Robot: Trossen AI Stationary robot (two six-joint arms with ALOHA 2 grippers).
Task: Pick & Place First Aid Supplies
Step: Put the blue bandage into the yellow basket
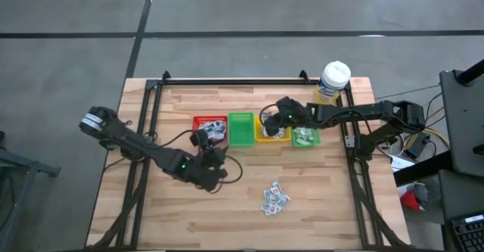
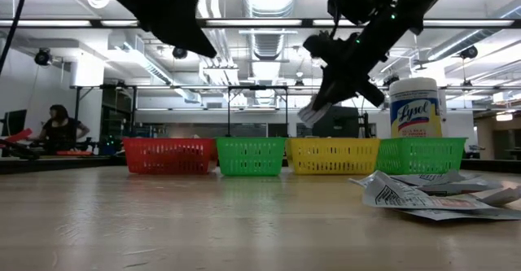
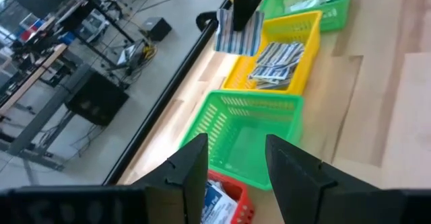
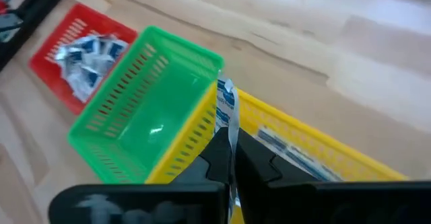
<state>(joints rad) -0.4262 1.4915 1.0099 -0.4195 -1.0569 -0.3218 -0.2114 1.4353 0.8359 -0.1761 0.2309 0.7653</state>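
Looking down on the bench, the tabletop [image 1: 181,222] was pale wood planks framed by black rails, sitting on a grey concrete floor. Four little plastic bins ran in a row near the far side: a red bin [image 1: 209,129] on the left, then a green bin [image 1: 241,129], a yellow bin [image 1: 273,135] and another green bin [image 1: 306,137] on the right. A white-capped wipes bottle [image 1: 333,82] with a yellow label stood at the far right corner, just behind that last bin.

The right gripper [image 1: 274,118] was hanging over the yellow bin, fingers clamped together on one striped packet [image 4: 226,116], which stuck up edge-on between them. From the low view that packet [image 2: 310,111] dangled clear above the bin rims. More packets were already lying in the yellow bin [image 3: 276,54], and some in the red one and the right-hand green one too.

The left gripper [image 3: 234,173] hovered up near the red bin, fingers apart with nothing between them.

A loose pile of packets [image 1: 274,198] was still out on the wood, nearer the front and a bit right of centre, well apart from the bins.

The room behind was a big open workshop with ceiling strip lights, ducting, and black frames and benches. A person [image 2: 59,127] sat far off on the left in the low view.
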